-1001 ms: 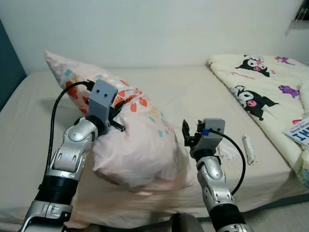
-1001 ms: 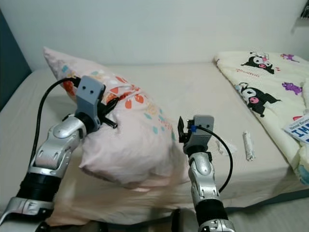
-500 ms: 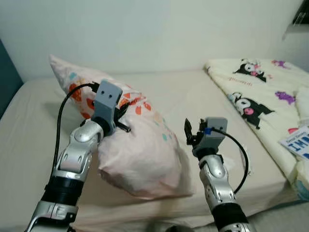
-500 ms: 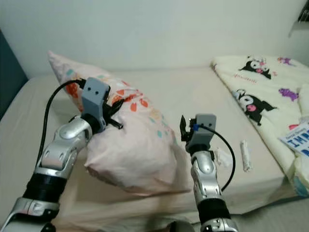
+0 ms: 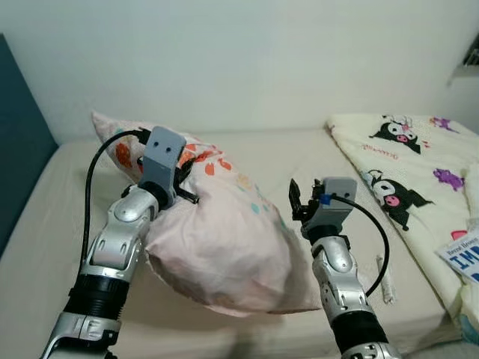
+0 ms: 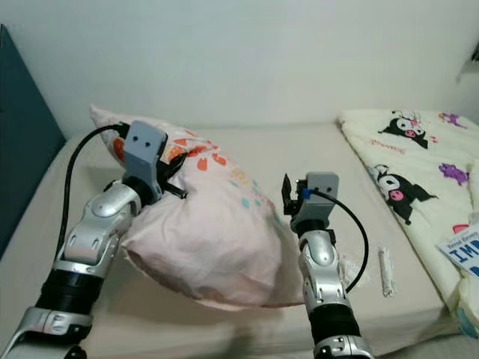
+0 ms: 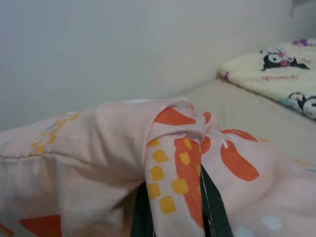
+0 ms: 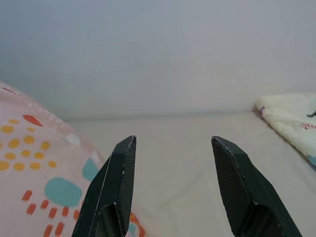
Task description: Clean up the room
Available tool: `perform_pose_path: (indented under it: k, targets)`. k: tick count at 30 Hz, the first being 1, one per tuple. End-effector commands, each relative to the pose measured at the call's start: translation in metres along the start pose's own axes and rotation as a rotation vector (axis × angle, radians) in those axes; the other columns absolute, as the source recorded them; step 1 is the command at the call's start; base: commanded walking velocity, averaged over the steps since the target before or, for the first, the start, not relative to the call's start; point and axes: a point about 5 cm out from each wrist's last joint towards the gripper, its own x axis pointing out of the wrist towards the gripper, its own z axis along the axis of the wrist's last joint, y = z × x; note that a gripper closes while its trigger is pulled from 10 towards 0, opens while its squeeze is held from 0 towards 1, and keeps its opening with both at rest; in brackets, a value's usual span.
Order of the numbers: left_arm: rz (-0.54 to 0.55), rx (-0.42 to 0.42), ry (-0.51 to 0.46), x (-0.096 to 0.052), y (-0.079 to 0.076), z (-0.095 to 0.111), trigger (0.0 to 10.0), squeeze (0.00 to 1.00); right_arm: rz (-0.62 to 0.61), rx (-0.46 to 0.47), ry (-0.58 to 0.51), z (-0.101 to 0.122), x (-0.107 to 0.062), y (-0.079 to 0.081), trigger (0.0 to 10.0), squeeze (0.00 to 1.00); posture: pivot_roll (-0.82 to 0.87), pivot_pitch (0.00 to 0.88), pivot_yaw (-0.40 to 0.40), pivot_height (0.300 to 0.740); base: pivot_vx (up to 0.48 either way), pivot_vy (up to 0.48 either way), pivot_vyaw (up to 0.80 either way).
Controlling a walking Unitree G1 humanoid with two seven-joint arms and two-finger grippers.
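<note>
A plain white wall (image 5: 247,60) fills the upper part of the frame, evenly lit. Below it a bed (image 5: 299,153) with a beige sheet spans the width. A dark teal panel (image 5: 19,149) stands along the left edge. At the upper right corner, a dark shelf edge (image 5: 471,56) juts in.
</note>
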Motion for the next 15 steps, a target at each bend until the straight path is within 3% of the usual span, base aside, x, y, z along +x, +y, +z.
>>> perform_pose_path:
  k: [1,9,15]
  targets:
    - [0.013,-0.018,-0.080,0.001,0.001,0.017,10.0,0.00,-0.010,-0.001,-0.003,0.002,0.001,-0.002,10.0,0.00,0.02,0.000,-0.058,0.740,0.000,0.000,0.00]
    - [0.055,-0.152,-0.070,-0.010,-0.001,0.005,10.0,0.00,-0.010,-0.022,0.006,0.000,-0.003,-0.002,10.0,0.00,0.02,0.000,-0.059,0.740,0.000,0.000,0.00]
    - [0.051,-0.149,-0.052,-0.013,-0.004,-0.001,10.0,0.00,-0.008,-0.049,0.027,-0.004,-0.003,-0.001,10.0,0.00,0.03,0.000,-0.063,0.740,0.000,0.000,0.00]
